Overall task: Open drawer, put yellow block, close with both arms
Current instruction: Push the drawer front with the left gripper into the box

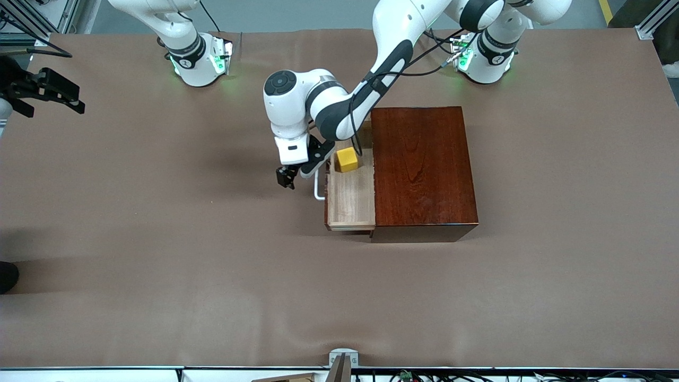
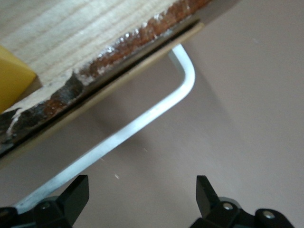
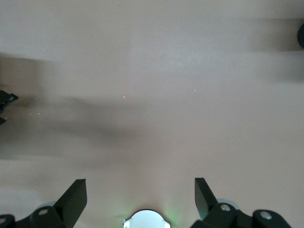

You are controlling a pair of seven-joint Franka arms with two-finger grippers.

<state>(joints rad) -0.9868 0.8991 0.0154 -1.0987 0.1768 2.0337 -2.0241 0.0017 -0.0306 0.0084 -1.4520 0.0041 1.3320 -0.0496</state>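
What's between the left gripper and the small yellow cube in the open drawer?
The drawer's dark front and its white loop handle separate the left gripper from the yellow cube, per the left wrist view.

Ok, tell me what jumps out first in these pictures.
The dark wooden box mid-table, its drawer pulled out toward the right arm's end with the yellow block inside. The left gripper hangs open beside the white handle. The right gripper waits open at the table's edge.

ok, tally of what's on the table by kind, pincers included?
Wooden box with open drawer: 1
Yellow block, in the drawer: 1
White loop handle: 1
Pincers: 2, both open: left pincer beside the handle, right pincer waiting at the right arm's end of the table
Total: 5
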